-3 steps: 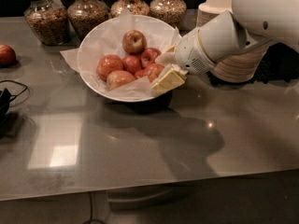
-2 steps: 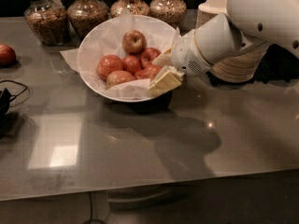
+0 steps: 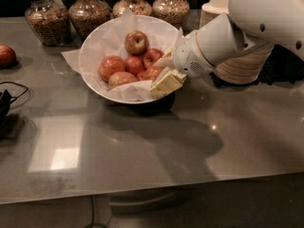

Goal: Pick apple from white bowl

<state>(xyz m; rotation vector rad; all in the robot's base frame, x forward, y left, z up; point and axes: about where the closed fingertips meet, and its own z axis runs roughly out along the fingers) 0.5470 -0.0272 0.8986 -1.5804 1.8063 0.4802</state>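
Observation:
The white bowl (image 3: 95,42), lined with crinkled white paper, stands on the grey table and holds several apples. My gripper (image 3: 165,71) reaches in over the bowl's right rim. Its two cream fingers stand apart, one finger (image 3: 164,59) above and one (image 3: 167,83) below a red-orange apple (image 3: 150,73) at the right of the pile. I cannot tell whether they touch it. This apple is partly hidden by the fingers. A rounder yellow-brown apple (image 3: 136,42) lies at the back, small deep-red apples (image 3: 134,64) in the middle, and two larger red-orange ones (image 3: 111,67) at the left.
Several glass jars (image 3: 43,18) of grains stand behind the bowl. A stack of beige paper bowls (image 3: 240,63) stands at the right behind my arm. A lone red apple (image 3: 6,56) lies at the far left, and a black cable (image 3: 7,101) lies at the left edge.
The gripper has edged slightly left and deeper over the bowl's right rim. The apples and bowl have not moved.

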